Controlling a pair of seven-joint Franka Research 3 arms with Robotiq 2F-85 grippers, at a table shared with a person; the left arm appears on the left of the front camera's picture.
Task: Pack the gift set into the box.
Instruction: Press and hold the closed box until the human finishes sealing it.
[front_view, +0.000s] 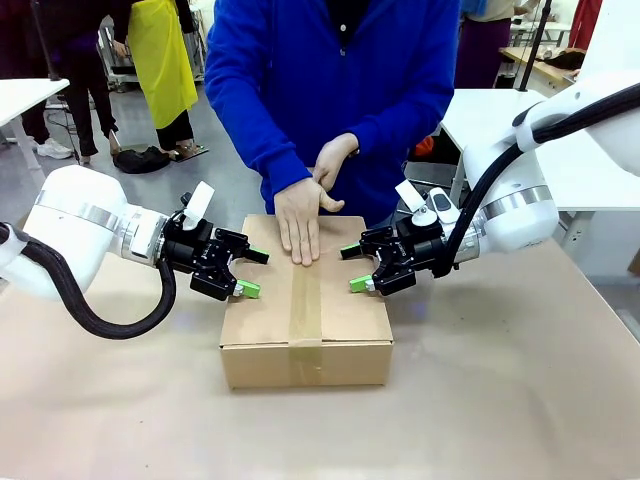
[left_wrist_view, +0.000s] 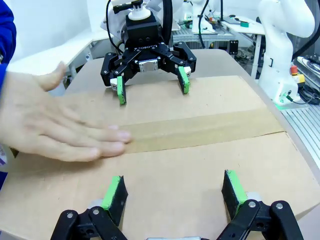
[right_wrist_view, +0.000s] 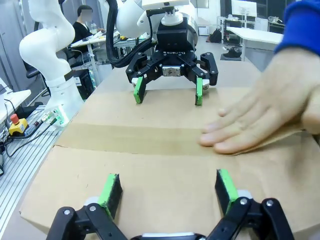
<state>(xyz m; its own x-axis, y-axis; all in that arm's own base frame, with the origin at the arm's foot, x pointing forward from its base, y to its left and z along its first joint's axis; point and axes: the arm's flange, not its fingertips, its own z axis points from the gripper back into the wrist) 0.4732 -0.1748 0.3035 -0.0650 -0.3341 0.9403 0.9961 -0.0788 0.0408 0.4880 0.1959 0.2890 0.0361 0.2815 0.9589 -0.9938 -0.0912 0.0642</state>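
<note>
Box (front_view: 305, 325) brown, flaps taped shut, between left claw (front_view: 250, 272) and right claw (front_view: 357, 268), both spread.

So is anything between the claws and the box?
No. Both open claws, left and right, sit right at the box's top edges with nothing between. The person's hand presses the tape in the middle, away from both.

The table (front_view: 520, 400) has a plain beige top. On it, near the middle, stands the box (front_view: 340, 315), brown cardboard, with its flaps closed and a strip of tape running along the top seam.
</note>
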